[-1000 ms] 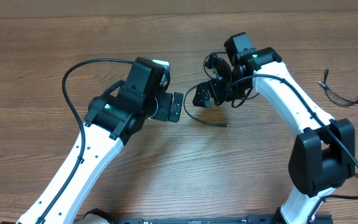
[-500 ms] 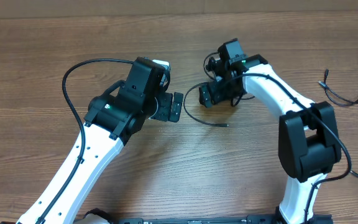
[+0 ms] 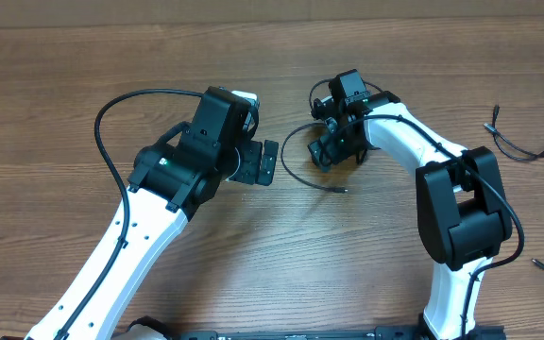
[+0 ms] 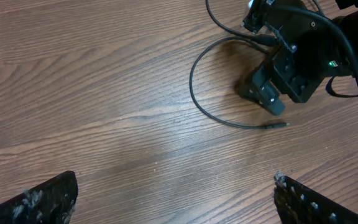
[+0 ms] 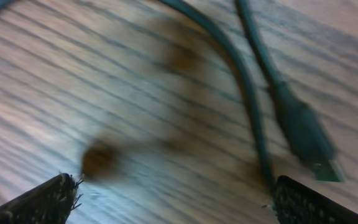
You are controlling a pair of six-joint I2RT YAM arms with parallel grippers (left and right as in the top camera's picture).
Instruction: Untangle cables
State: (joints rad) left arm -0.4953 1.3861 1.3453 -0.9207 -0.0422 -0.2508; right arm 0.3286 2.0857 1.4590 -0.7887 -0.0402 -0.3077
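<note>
Hanging close over the wooden surface (image 3: 83, 76), the right fingers (image 5: 36, 202) are spread wide above a looped cable (image 4: 191, 87) and a plug tip (image 5: 303, 134), holding nothing. The left fingers (image 4: 316, 202) are also wide and empty near that loop; another cable (image 3: 522, 154) lies well apart at the right edge.

looped cable (image 4: 191, 84) mid table (image 3: 64, 94) | second cable (image 3: 492, 120) near right edge

No text, label, brand, number or sign is readable in any view, neither on the cables (image 4: 190, 87) nor on the wooden surface (image 4: 73, 74).
</note>
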